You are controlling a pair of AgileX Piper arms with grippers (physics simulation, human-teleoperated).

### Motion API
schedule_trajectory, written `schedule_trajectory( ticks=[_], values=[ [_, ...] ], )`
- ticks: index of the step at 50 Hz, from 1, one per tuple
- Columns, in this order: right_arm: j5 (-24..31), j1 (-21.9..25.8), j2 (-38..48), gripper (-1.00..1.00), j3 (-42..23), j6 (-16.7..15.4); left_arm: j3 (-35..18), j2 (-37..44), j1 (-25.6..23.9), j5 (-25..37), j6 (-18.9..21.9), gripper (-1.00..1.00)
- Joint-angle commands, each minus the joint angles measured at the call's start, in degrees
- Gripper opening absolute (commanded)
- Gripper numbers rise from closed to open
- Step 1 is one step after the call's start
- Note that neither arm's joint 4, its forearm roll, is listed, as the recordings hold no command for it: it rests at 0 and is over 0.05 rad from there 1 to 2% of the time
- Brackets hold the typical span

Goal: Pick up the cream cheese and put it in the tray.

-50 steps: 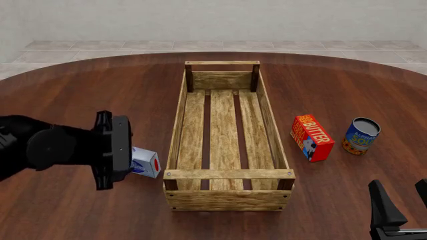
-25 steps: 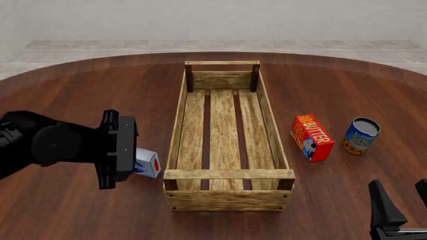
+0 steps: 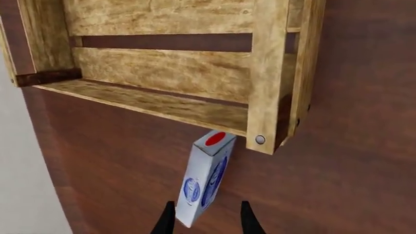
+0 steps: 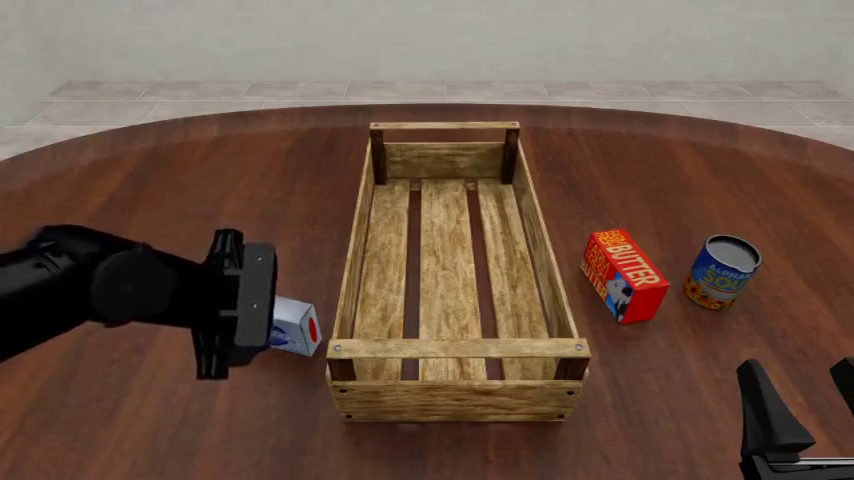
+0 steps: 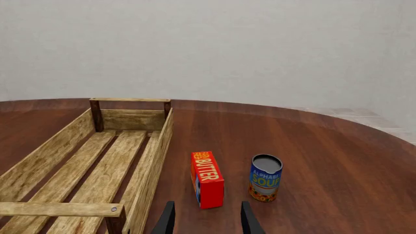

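The cream cheese [image 4: 299, 328] is a small white and light-blue box with a red dot on its end, lying on the table just left of the tray's near-left corner. In the left wrist view the cream cheese [image 3: 204, 180] lies lengthwise with its near end between the fingers of my left gripper [image 3: 208, 220], which is open; there is a gap on one side. In the front view the left arm's black wrist [image 4: 234, 300] hides those fingers. The tray [image 4: 354, 260], a long wooden slat crate, holds nothing. My right gripper [image 4: 807, 405] stands open at the near right, holding nothing.
A red-orange BUTTER box [image 4: 623, 275] and a blue and orange can [image 4: 722, 272] stand right of the tray. The tray's near-left corner post [image 3: 266, 78] is close beyond the cream cheese. Bare wooden table [image 4: 174, 190] stretches to the left.
My left arm has moved a little to the right and down, bringing its fingers around the near end of the cream cheese. The box and the right arm have stayed put.
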Motion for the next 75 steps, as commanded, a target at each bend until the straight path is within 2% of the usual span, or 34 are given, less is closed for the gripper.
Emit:
schedule_trajectory(
  ticks=[1,10,17,20,33,37,40,56,64,68,71,75],
  values=[
    [-0.01,0.0,0.0,1.0,0.0,-0.01,-0.64,2.47,1.6,-3.08,2.34,1.0],
    [0.01,0.01,0.0,1.0,0.0,0.01,-0.6,3.4,0.41,-3.43,0.86,1.0],
    [0.0,0.01,0.0,1.0,0.0,0.0,-0.89,4.05,0.74,-3.04,0.91,1.0],
    [0.0,0.01,0.0,1.0,0.0,-0.01,-0.57,4.8,1.58,-4.19,1.91,1.0],
    [0.01,0.0,0.0,1.0,0.0,0.01,-0.13,6.12,1.32,-6.76,1.72,1.0],
    [0.0,0.01,0.0,1.0,0.0,0.0,-0.92,6.76,1.31,-6.87,1.41,1.0],
    [0.0,0.0,0.0,1.0,0.0,-0.01,-2.33,8.8,3.2,-7.25,1.4,1.0],
    [0.0,0.0,0.0,1.0,0.0,-0.02,-0.54,10.34,2.69,-9.49,0.27,1.0],
    [0.0,0.0,0.0,1.0,0.0,-0.01,0.13,10.4,1.25,-12.11,-2.47,1.0],
    [0.0,0.01,0.0,1.0,0.0,0.0,1.27,10.27,1.12,-14.17,-1.51,1.0],
    [0.0,0.0,0.0,1.0,0.0,0.01,0.85,10.54,1.06,-14.24,-3.18,1.0],
    [0.0,-0.02,0.0,1.0,0.0,0.01,2.45,11.17,1.65,-16.11,-2.05,1.0]
  ],
)
